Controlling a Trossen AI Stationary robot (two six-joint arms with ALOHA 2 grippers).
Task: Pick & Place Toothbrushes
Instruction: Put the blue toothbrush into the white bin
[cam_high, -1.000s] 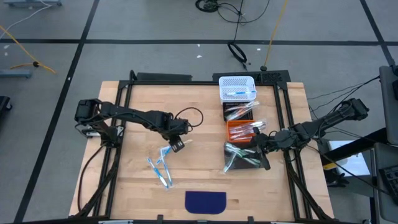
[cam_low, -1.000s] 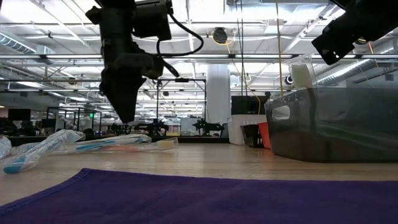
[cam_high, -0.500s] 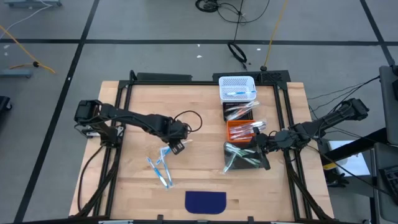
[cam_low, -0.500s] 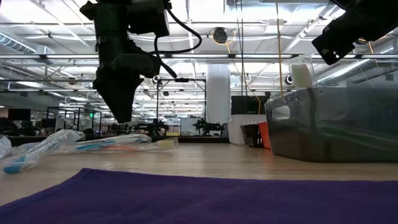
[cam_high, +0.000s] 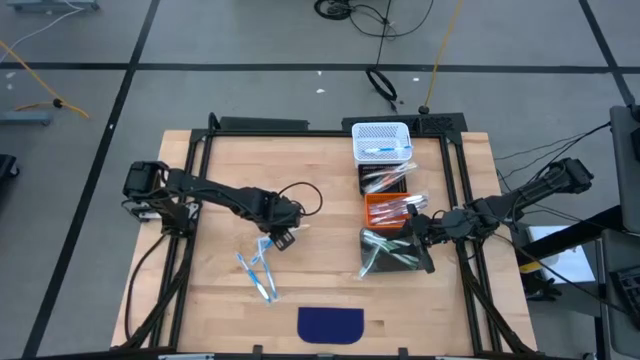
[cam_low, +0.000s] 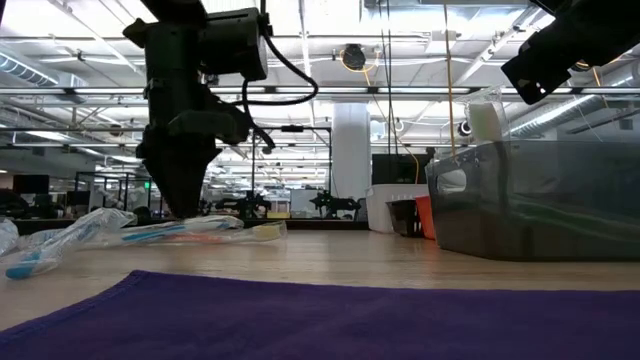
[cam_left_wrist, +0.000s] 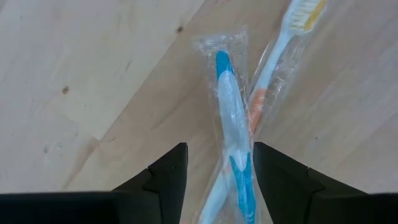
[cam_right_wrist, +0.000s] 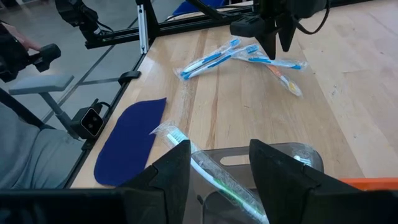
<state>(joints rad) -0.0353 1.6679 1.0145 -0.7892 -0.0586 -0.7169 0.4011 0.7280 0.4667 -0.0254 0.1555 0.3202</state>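
Pick step: left gripper (cam_left_wrist: 214, 180), jaws wide, poised over blue toothbrush (cam_left_wrist: 231, 124) among the loose toothbrushes (cam_high: 258, 268) mid-table toward the front edge; next, probably lower and close; right gripper (cam_right_wrist: 214, 168), jaws apart and empty, waits over the front bin (cam_high: 388, 255).

I work in what looks like a large open robotics lab or industrial hall. My wooden surface (cam_high: 320, 200) sits in a black metal frame (cam_high: 330, 129) on a grey floor (cam_high: 250, 40) marked with dark tape lines, with loose cables (cam_high: 385, 85) trailing across it at the top of the high view. In the low view, rows of bright ceiling lights (cam_low: 330, 15) and exposed pipes (cam_low: 400, 92) run overhead, and farther back stand what may be other robot stations (cam_low: 330, 205), though they are too small to be sure.
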